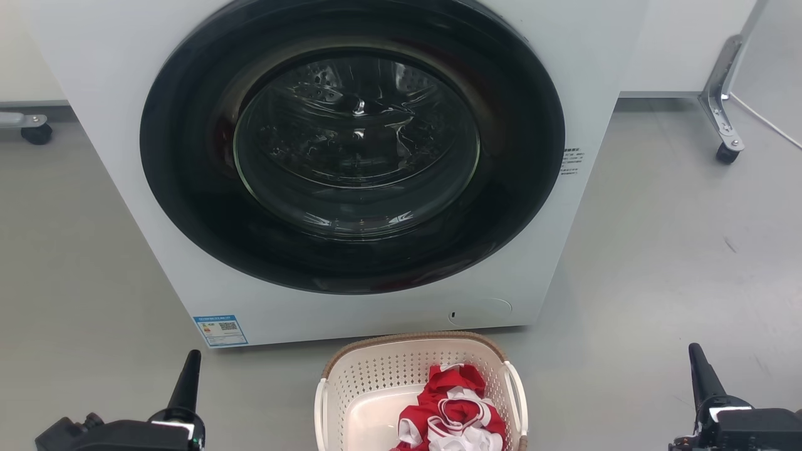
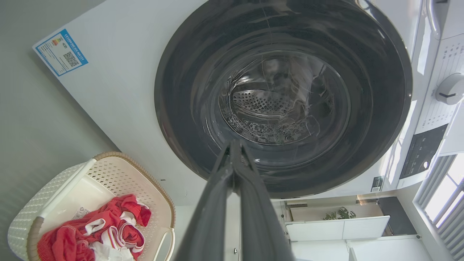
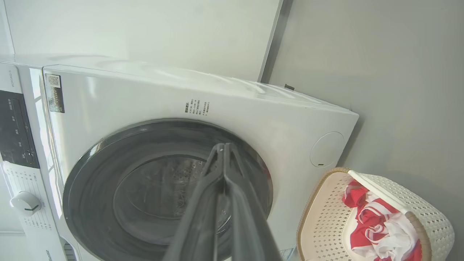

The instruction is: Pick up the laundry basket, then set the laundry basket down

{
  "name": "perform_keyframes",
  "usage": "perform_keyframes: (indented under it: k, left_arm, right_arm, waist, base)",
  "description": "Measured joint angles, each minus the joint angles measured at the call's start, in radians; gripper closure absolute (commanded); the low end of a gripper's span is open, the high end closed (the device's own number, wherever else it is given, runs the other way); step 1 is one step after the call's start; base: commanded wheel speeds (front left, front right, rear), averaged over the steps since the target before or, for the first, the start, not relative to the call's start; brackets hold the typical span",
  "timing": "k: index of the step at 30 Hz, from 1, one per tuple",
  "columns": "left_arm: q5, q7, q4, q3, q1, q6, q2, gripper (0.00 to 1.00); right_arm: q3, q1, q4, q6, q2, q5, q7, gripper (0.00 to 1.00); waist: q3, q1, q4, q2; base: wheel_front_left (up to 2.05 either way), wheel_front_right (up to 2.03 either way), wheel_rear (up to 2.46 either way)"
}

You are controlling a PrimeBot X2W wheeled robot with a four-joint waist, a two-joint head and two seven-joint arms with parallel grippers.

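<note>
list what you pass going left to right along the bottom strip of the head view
left gripper → blue label low on the washing machine → laundry basket → right gripper

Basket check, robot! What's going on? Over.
Left gripper and right gripper: fingers shut, empty. Basket on floor between them, not held, clothes inside. Washer close behind basket.

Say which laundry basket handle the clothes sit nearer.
The right handle of the laundry basket: the red-and-white clothes are heaped on that side, while the left handle has bare basket floor beside it.
</note>
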Motion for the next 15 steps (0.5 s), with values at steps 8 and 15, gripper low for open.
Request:
perform_keyframes:
  k: [8, 15]
  left_arm:
    - [-0.099, 0.018, 0.015, 0.019, -0.011, -0.019, -0.004, 1.0]
    - [-0.189, 0.035, 0.027, 0.041, -0.03, -0.04, -0.01, 1.0]
  right_arm:
    - [-0.031, -0.011, 0.012, 0.018, 0.016, 0.087, 0.025, 1.0]
    - [-0.061, -0.022, 0.025, 0.038, 0.033, 0.172, 0.05, 1.0]
  waist:
    - [0.001, 0.0, 0.001, 0.0]
    - [0.001, 0.0, 0.001, 0.0]
  base:
    - [0.0, 0.0, 0.0]
    - [0.0, 0.0, 0.0]
